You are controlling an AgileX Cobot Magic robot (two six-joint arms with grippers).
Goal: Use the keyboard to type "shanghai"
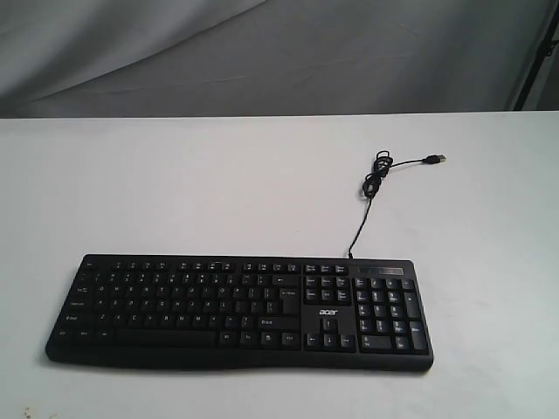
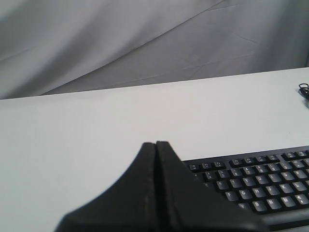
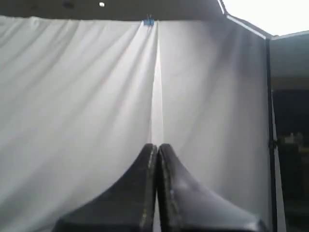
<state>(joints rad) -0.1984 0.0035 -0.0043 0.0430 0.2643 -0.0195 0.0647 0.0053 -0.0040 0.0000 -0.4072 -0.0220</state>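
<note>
The black keyboard (image 1: 240, 312) with white legends, a number pad and an acer logo lies near the front of the white table (image 1: 175, 183). Its thin black cable (image 1: 371, 188) runs back to a loose USB plug. Neither arm shows in the exterior view. In the left wrist view my left gripper (image 2: 155, 143) is shut with nothing in it, held above the table beside the keyboard's (image 2: 256, 181) function-key end. My right gripper (image 3: 157, 145) is shut too, empty, and faces a white curtain (image 3: 87, 96), with no keyboard in its view.
A grey cloth backdrop (image 1: 262, 52) hangs behind the table's far edge. A dark stand (image 1: 540, 52) rises at the back right. The cable's coiled part (image 2: 303, 90) peeks in at the edge of the left wrist view.
</note>
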